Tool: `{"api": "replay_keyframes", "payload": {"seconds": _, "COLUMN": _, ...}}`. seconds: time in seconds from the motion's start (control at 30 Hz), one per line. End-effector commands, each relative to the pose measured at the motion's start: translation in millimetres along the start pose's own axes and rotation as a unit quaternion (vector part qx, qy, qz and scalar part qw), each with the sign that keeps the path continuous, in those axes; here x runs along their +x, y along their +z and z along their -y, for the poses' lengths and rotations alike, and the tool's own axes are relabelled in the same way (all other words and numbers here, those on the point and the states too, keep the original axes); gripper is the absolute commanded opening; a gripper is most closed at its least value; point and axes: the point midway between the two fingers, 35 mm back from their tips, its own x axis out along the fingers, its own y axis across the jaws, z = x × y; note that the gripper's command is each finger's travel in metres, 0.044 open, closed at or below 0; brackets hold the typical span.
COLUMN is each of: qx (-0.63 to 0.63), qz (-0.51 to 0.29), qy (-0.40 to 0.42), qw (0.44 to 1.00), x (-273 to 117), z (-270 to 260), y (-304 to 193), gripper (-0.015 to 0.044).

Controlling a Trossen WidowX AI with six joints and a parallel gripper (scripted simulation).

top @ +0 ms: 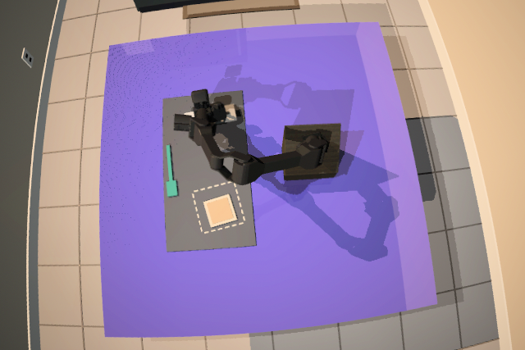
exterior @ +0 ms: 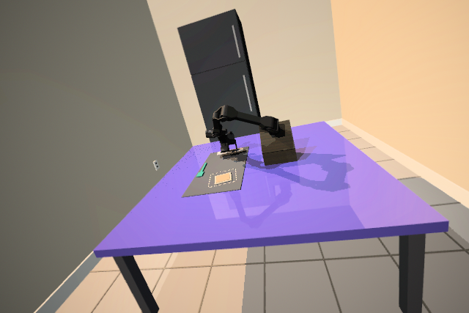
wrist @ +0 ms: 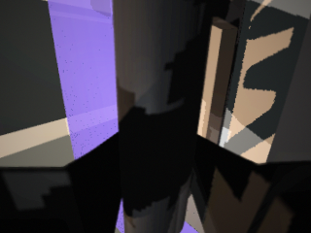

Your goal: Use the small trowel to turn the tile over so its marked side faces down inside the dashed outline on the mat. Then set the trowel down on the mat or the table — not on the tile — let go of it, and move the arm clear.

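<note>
Top view: gripper [top: 204, 115] [exterior: 226, 147] [wrist: 154, 132] is hovering over or resting at the far end of the dark mat [top: 182, 231] [exterior: 196, 190]; contact unclear. Fingers are closing around a dark round handle [wrist: 155, 83], upright in the wrist view, apparently the small trowel's; its blade is mostly hidden. A pale piece [top: 189, 114] is showing just left of the gripper, a beige piece [top: 230, 112] just right; can't tell what either is. Tile [top: 220, 211] [exterior: 223, 178] is lying flat at the mat's near end, inside the dashed outline [top: 203, 232] [exterior: 209, 187], well apart from the gripper, nearer and slightly right. Peach face, pale border showing up; can't tell which side. Green tool [top: 171, 188] [exterior: 200, 174] is lying along the mat's left edge, left of the tile. Arm [top: 245, 170] [exterior: 246, 116] is reaching left from the brown block [top: 311, 176] [exterior: 280, 157].
</note>
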Motion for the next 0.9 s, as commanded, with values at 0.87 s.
{"api": "replay_keyframes", "payload": {"seconds": 0.87, "qx": 0.045, "qz": 0.051, "qy": 0.037, "qw": 0.997, "x": 19, "z": 7, "y": 5, "gripper": 0.0}}
